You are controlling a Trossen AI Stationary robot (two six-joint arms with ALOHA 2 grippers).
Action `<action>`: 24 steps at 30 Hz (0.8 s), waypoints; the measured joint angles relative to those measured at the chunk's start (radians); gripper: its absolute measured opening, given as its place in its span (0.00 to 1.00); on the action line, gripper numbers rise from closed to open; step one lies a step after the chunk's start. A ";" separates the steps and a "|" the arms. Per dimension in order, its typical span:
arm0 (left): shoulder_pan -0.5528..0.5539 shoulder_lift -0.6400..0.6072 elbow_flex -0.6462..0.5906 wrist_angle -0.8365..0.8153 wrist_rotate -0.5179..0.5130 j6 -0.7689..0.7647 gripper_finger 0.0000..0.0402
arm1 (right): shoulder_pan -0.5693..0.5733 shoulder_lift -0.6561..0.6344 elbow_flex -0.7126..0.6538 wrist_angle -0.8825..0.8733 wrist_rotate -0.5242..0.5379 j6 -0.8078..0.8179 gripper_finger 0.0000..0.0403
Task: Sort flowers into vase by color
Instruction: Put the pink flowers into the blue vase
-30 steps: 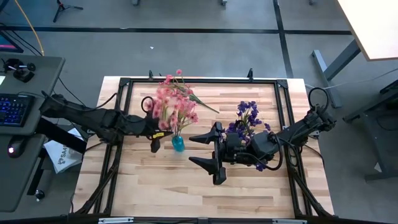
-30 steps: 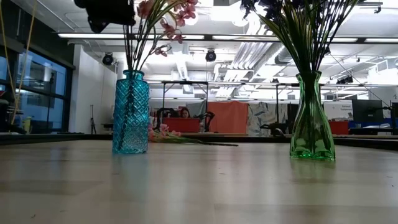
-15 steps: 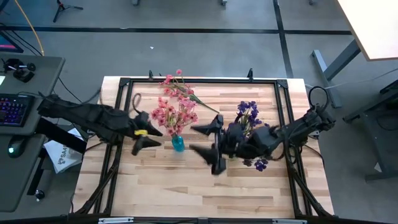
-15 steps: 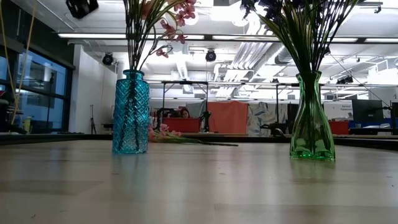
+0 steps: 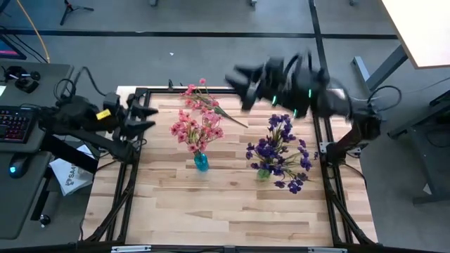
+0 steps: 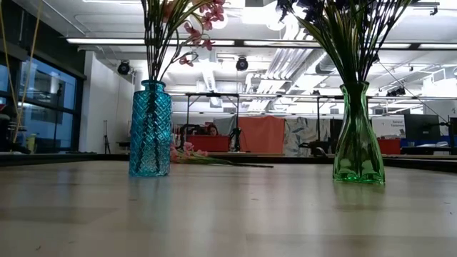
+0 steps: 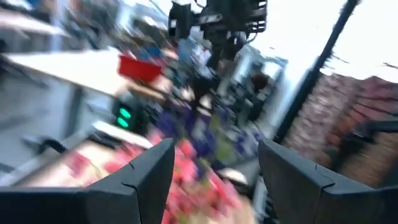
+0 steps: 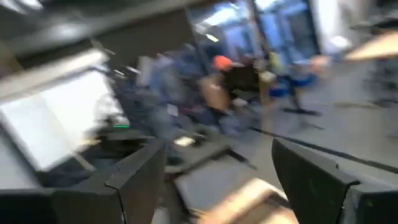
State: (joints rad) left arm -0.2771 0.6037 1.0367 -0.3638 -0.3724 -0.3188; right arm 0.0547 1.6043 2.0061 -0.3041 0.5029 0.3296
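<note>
Pink flowers stand with their stems in a blue glass vase left of the table's middle. Purple flowers stand in a green glass vase to its right. One pink sprig lies flat on the table behind the blue vase. My left gripper hangs open over the table's left edge, with nothing between its fingers. My right gripper is open too, raised high over the far edge, empty.
A black frame runs round the wooden table top. A desk with a keyboard stands off the left side. The near half of the table is bare wood.
My left gripper has opened, let go of the pink flowers at the blue vase and drawn back toward the table's left edge. The pink flowers stay standing in the vase. My right gripper has risen from the table's middle and swung toward the far edge.
</note>
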 joint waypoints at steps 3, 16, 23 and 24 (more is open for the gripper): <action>0.000 0.009 0.000 0.020 -0.084 0.050 0.54 | -0.161 0.001 0.069 -0.199 -0.104 0.036 0.71; 0.002 0.191 -0.001 0.081 -0.438 -0.052 0.54 | -0.713 0.250 0.074 -0.437 -0.847 0.029 0.71; 0.003 0.256 -0.002 0.107 -0.505 -0.045 0.54 | -0.735 0.500 0.073 -0.455 -0.934 -0.018 0.71; 0.003 0.256 -0.002 0.107 -0.509 -0.045 0.54 | -0.733 0.530 0.073 -0.461 -0.937 -0.019 0.71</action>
State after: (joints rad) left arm -0.2741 0.8597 1.0351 -0.2565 -0.8818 -0.3640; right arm -0.6780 2.1341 2.0796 -0.7650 -0.4340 0.3107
